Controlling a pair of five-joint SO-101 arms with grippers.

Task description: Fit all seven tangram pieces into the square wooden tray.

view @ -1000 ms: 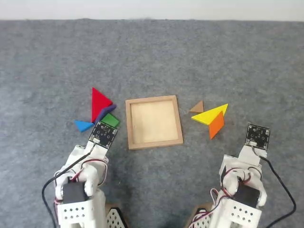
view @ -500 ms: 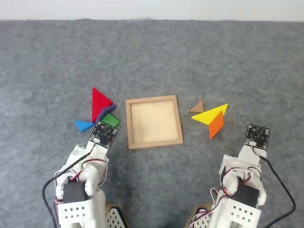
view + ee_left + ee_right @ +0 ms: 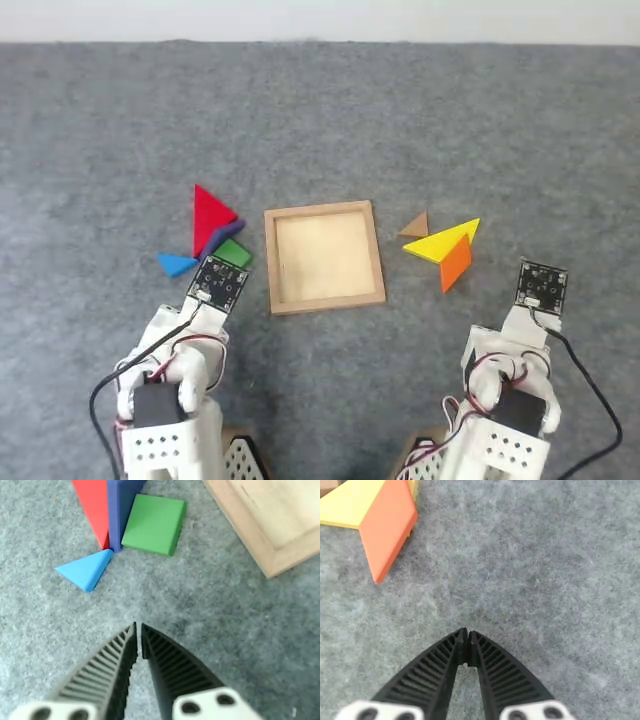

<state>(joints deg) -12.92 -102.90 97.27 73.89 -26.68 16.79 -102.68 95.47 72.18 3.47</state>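
Observation:
The square wooden tray [image 3: 324,257] lies in the middle of the grey carpet with nothing in it. Left of it lie a red triangle [image 3: 208,215], a dark blue piece [image 3: 222,238], a green square [image 3: 233,252] and a small blue triangle [image 3: 176,264]. To its right lie a small brown triangle [image 3: 415,226], a yellow triangle [image 3: 440,240] and an orange piece [image 3: 455,263]. My left gripper [image 3: 138,628] is shut and holds nothing, just short of the green square [image 3: 154,524] and blue triangle [image 3: 85,569]. My right gripper [image 3: 467,631] is shut and holds nothing, a little short of the orange piece [image 3: 387,524].
Grey carpet covers the whole table up to a pale wall strip along the far edge. Both arm bases [image 3: 165,420] [image 3: 505,420] stand at the near edge. A corner of the tray [image 3: 265,525] shows in the left wrist view.

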